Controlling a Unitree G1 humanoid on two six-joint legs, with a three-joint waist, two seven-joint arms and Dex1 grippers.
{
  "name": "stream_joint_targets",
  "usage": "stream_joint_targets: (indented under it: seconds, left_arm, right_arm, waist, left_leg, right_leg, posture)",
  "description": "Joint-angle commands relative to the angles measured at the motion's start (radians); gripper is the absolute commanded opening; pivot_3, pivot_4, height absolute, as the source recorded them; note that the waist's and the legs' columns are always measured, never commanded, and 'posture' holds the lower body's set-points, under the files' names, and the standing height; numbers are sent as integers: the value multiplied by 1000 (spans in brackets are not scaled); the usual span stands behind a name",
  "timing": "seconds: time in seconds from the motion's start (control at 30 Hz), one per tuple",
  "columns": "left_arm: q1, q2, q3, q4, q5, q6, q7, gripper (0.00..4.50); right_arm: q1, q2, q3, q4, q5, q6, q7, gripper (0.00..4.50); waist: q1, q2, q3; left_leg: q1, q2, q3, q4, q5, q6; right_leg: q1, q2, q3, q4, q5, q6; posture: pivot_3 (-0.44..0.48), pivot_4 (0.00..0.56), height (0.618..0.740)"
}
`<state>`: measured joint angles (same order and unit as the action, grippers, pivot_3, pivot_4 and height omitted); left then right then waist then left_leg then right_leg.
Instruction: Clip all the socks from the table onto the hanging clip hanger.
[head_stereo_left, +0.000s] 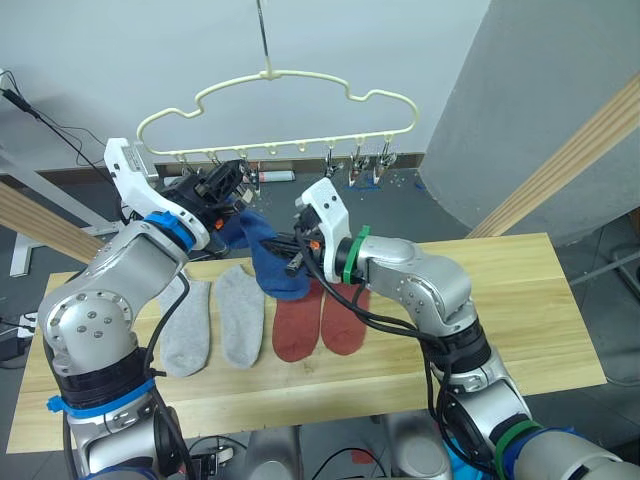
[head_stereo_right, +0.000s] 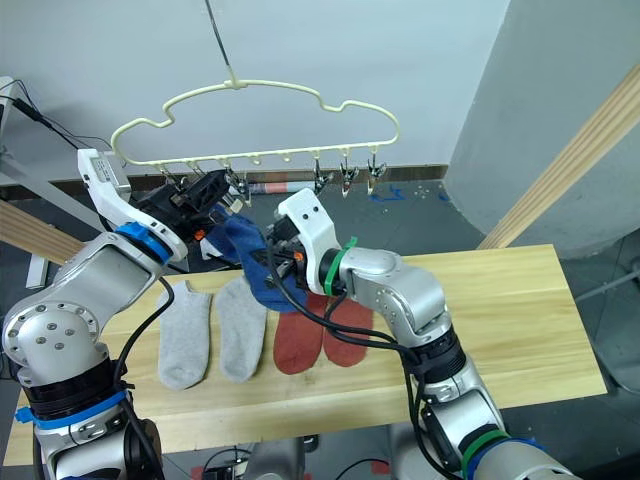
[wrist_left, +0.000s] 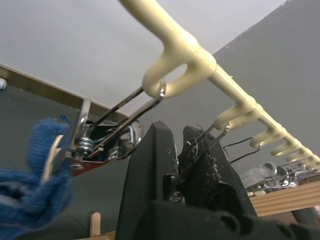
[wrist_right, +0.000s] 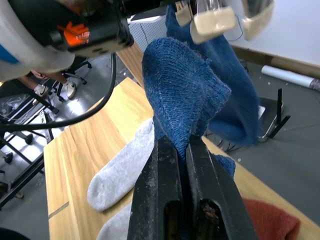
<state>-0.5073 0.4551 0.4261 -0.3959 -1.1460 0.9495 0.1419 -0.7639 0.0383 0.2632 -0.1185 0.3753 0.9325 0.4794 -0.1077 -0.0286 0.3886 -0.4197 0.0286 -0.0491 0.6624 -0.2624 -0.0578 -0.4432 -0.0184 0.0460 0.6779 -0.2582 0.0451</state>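
Observation:
The pale yellow clip hanger (head_stereo_left: 270, 74) hangs above the table's (head_stereo_left: 520, 300) far edge. My left gripper (head_stereo_left: 235, 182) is raised to its row of clips, its fingers (wrist_left: 150, 170) shut on a metal clip (wrist_left: 200, 145). Beside it, another clip (wrist_left: 85, 145) holds a blue sock (wrist_left: 30, 195). My right gripper (head_stereo_left: 292, 256) is shut on a second blue sock (wrist_right: 185, 95), lifted just below the hanger next to the clipped one (wrist_right: 237, 107). Two grey socks (head_stereo_left: 187, 325) (head_stereo_left: 240, 318) and two rust red socks (head_stereo_left: 297, 325) (head_stereo_left: 345, 318) lie flat on the table.
Several free clips (head_stereo_left: 365, 160) hang on the hanger's right part. A thick wooden beam (head_stereo_left: 565, 155) leans at the right in front of a grey curved wall (head_stereo_left: 540, 90). The right half of the table is bare wood.

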Motion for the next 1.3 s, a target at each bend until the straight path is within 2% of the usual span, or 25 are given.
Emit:
stream_joint_targets:
  seconds: [0.03,0.47,0.77,0.8,0.83,0.97,1.1,1.3]
  left_arm:
    - [24,11,4,-9,-1,-7,12,267]
    - [40,11,-3,-21,-9,-17,22,267]
    - [50,14,-4,-23,-22,-22,11,267]
    - [52,15,-4,-23,-24,-22,10,982]
    - [53,18,-6,-24,-23,-21,7,1170]
    - [62,29,-18,-40,1,-28,2,2456]
    - [77,40,-19,-54,-11,-29,-15,2456]
    - [125,90,-41,-127,11,-33,-73,2500]
  right_arm:
    - [-29,23,9,19,1,-49,13,27]
    - [-129,43,-17,179,-13,-153,23,27]
    - [-140,41,-21,187,-9,-159,25,27]
    - [-138,39,-21,185,-9,-157,24,0]
    - [-137,39,-22,184,-8,-156,24,0]
    - [-133,38,-20,175,-5,-147,22,0]
    - [-125,35,-16,165,0,-136,27,0]
    - [-113,26,-10,151,-2,-115,24,1674]
  waist:
    - [1,0,0]
    - [3,0,0]
    - [4,0,0]
    - [4,0,0]
    - [4,0,0]
    - [9,0,0]
    - [20,0,0]
    - [21,0,0]
  left_leg:
    - [0,0,0,0,0,0]
    - [0,0,0,0,0,0]
    - [0,0,0,0,0,0]
    - [0,0,0,0,0,0]
    - [0,0,0,0,0,0]
    - [-3,0,0,0,0,0]
    - [-11,1,-1,1,2,-4]
    - [-14,1,0,0,3,-5]
  right_leg:
    - [0,0,0,0,0,0]
    - [0,0,0,0,0,0]
    - [0,-1,0,0,0,0]
    - [0,-1,0,0,0,0]
    - [0,-1,0,0,0,0]
    - [-3,-1,-1,0,0,0]
    - [-10,-2,-1,1,0,-1]
    - [-13,-4,-1,0,1,-1]
  posture:
    - [-107,392,740]
    - [-93,390,740]
    - [-95,391,740]
    - [-96,392,740]
    - [-96,392,740]
    - [-99,393,740]
    - [-98,394,740]
    - [-96,393,740]
